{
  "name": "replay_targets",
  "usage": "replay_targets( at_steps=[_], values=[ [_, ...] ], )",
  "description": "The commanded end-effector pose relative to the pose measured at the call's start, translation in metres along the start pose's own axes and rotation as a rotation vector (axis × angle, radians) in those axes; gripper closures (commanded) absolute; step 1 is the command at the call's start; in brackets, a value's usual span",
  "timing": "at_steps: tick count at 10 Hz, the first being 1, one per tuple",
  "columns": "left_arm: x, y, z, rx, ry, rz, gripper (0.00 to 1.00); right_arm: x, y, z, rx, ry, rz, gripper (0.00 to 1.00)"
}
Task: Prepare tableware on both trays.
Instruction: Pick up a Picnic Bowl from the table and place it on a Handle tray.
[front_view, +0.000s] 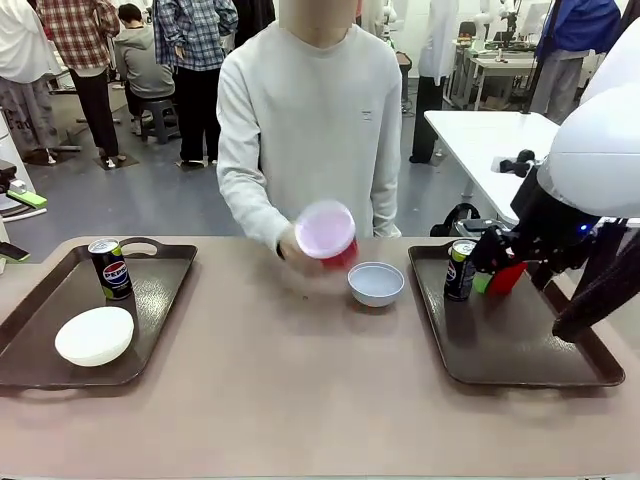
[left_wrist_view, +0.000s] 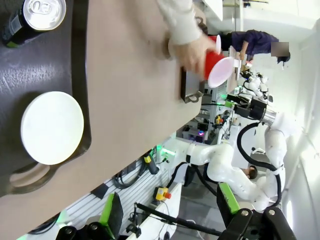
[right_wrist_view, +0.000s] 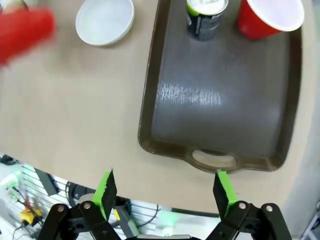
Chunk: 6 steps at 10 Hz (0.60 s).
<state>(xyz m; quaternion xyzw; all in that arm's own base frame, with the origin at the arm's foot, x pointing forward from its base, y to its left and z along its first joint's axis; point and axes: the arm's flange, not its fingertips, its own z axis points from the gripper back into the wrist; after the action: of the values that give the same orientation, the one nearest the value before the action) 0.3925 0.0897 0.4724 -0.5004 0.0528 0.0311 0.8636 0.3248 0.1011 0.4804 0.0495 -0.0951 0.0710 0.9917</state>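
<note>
right gripper (right_wrist_view: 164, 182), jaws apart and empty, hangs over the right dark brown plastic tray (right_wrist_view: 220, 110), which already carries a dark drink can (right_wrist_view: 205, 17) and a red plastic cup (right_wrist_view: 270, 17). the left gripper (left_wrist_view: 169, 207) is likewise spread and empty. the left tray (front_view: 160, 300) has a second can (front_view: 110, 268) and a white bowl (front_view: 94, 335). left to place, i judge: the second red cup (front_view: 328, 232) in the person's hand (front_view: 292, 245) and the small grey-blue bowl (front_view: 376, 283) on the beige tabletop (front_view: 300, 400). a crowded lab lies behind.
</note>
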Motion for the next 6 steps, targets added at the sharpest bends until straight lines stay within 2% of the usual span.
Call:
replay_targets(
  at_steps=[1, 4, 6],
  values=[
    [-0.002, -0.001, 0.002, -0.013, 0.000, -0.007, 0.00, 0.015, 0.000, -0.011, 0.049, 0.055, 0.025, 0.00],
    [-0.002, -0.001, 0.002, -0.013, 0.000, -0.007, 0.00, 0.021, -0.002, -0.016, 0.057, 0.069, 0.017, 0.00],
    [-0.002, -0.001, 0.002, -0.013, 0.000, -0.007, 0.00, 0.041, 0.011, -0.023, 0.059, 0.052, -0.036, 0.00]
  ],
)
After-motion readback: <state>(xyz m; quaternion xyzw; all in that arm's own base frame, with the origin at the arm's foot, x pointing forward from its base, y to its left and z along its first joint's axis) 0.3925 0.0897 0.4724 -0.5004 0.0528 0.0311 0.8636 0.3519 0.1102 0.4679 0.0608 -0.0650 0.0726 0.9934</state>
